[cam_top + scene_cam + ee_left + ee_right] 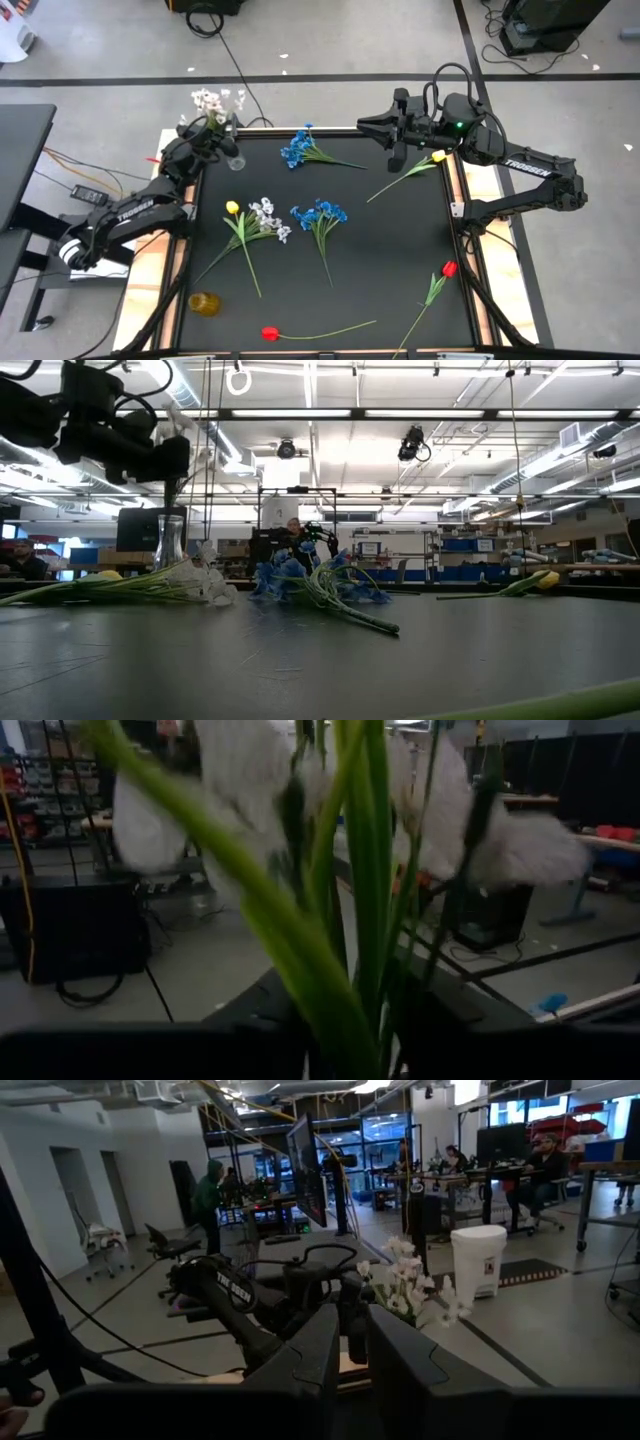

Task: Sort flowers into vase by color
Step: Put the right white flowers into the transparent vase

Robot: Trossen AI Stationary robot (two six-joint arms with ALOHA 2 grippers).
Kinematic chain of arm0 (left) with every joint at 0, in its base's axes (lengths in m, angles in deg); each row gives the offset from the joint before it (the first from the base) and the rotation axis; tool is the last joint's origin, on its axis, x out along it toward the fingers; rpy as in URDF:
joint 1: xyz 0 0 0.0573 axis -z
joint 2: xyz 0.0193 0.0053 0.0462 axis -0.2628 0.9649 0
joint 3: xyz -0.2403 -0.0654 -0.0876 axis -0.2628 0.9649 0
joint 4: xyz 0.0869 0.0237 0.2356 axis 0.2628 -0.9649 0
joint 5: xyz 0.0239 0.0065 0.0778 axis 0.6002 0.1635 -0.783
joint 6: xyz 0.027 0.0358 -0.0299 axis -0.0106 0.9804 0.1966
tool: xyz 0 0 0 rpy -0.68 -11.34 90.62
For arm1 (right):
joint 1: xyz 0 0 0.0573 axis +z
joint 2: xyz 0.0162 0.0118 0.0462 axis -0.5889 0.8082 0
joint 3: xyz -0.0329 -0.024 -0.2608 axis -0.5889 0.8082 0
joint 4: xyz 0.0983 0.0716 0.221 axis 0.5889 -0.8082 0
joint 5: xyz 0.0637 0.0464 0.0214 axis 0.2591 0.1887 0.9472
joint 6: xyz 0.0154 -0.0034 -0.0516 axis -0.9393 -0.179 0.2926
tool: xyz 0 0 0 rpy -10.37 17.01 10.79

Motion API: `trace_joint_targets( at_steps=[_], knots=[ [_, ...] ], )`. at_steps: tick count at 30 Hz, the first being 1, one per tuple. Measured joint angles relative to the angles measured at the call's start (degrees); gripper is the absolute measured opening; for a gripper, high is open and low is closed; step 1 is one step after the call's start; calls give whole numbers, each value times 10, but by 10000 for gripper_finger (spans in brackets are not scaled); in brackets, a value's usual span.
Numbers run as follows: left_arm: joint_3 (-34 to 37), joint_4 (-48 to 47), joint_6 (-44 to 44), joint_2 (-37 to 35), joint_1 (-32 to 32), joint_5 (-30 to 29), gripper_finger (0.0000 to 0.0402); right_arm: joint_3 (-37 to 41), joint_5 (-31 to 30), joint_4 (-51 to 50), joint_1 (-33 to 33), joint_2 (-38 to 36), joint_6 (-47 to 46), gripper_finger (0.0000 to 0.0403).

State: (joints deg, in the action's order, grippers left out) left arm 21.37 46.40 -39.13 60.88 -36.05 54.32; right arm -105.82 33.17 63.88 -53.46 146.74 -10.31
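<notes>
A bunch of white flowers [215, 100] stands upright at the table's far left corner. Its green stalks [360, 920] pass between the fingers of my left gripper [220, 135], which are open. In the low view a stalk runs down into the clear glass vase [170, 542]. My right gripper [368, 127] hangs level above the far right of the table. Its fingers are open by a narrow gap with nothing between them. Blue flowers [297, 148], yellow tulips [438, 157] and red tulips [449, 268] lie flat on the black mat. My left gripper [350, 1050] comes in level, and the white flowers' stalks [372, 970] stand upright between its fingers, below the blossoms. I cannot tell whether the fingers touch the stalks.
A yellow tulip with a white cluster [250, 215] and a blue cluster [320, 215] lie mid-table. A second red tulip [268, 333] lies at the near edge. An amber glass [203, 303] stands near left. People sit at desks [530, 1160] in the room beyond the table.
</notes>
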Motion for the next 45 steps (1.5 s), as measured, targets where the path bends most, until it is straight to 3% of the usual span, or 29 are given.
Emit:
trace_joint_targets(
  at_steps=[9, 20, 26, 33, 45],
  knots=[
    [-8, 3, -25, 9, 0, -6, 210, 0, 0, 0, 0, 0, 0, 64],
    [-38, -115, -28, 9, 0, -6, 256, 0, 0, 0, 0, 0, 0, 64],
    [-47, -140, -46, 9, 0, -5, 305, 0, 0, 0, 0, 0, 0, 64],
    [-129, -307, -34, 8, -12, 14, 358, 0, 0, 0, 0, 0, 0, 64],
    [-225, -507, -56, 9, -17, 56, 364, 0, 0, 0, 0, 0, 0, 64]
  ],
)
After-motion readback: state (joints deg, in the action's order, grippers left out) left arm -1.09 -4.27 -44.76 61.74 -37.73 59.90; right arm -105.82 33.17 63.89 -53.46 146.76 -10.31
